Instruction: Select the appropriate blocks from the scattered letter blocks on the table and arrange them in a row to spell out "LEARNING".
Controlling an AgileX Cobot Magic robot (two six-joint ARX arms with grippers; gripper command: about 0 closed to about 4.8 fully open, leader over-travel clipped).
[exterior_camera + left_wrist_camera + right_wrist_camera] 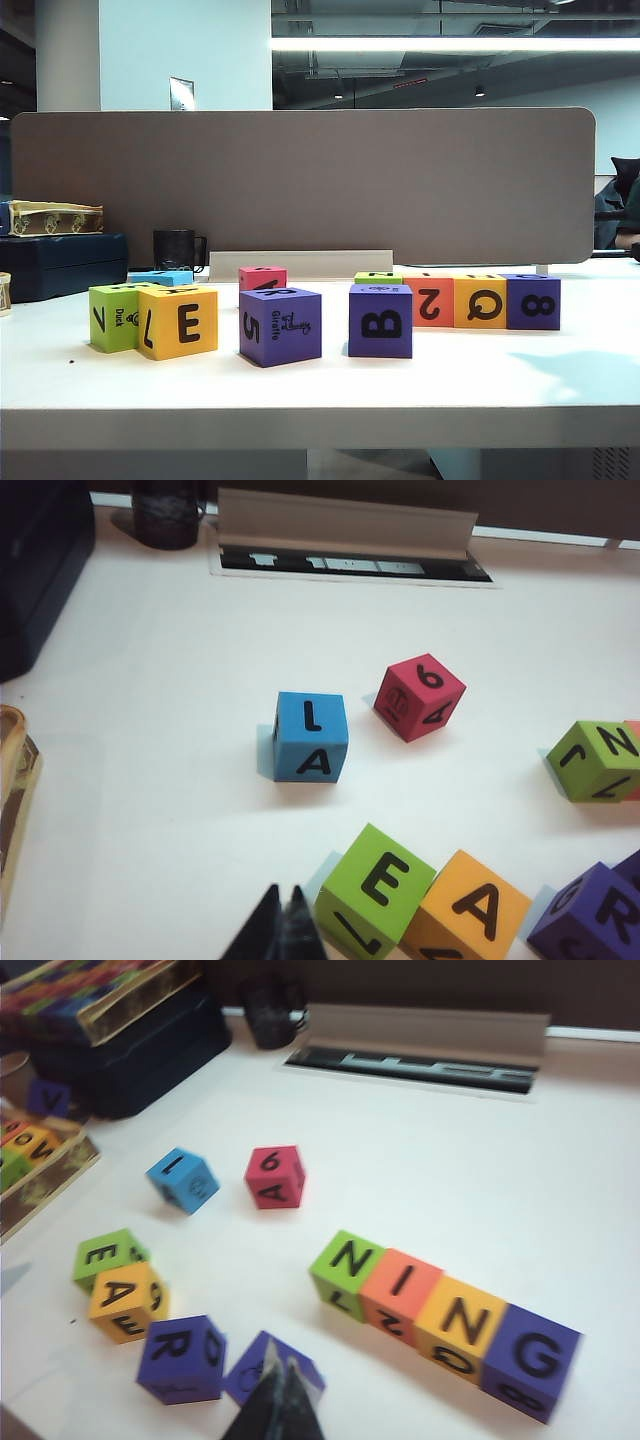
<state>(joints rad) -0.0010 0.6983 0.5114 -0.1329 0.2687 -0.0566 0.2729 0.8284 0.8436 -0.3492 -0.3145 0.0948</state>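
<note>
Ten letter blocks are on the white bench (320, 395) as I count them through my cameras. Toward the right end, four stand touching in a row, their tops reading N, I, N, G: green block (345, 1268), red-orange block (401, 1293), yellow block (465, 1325), purple G block (530, 1358). Toward the left end, near the front edge, a second green block (378, 888) with E on top touches a yellow-orange block (474, 913) with A on top. Just beside those, nearer the middle, stands a purple R block (183, 1357), and another purple block (380, 320) shows B to the front edge. Farther back, apart from the rest and from each other, sit a blue block (311, 737) marked L and A and a red block (420, 697) with 6 on top, standing askew to the others. Left hand (281, 930): its dark fingertips are pressed together with nothing between them, hovering over the front part of the bench beside the E block. Right hand (280, 1400): tips likewise drawn together and holding nothing, as far as I can see, above the B block near the front edge. Along the back edge I note a dark mug (176, 249), a grey-brown partition panel (300, 180) and, at the back left corner, a dark blue box (60, 262).
</note>
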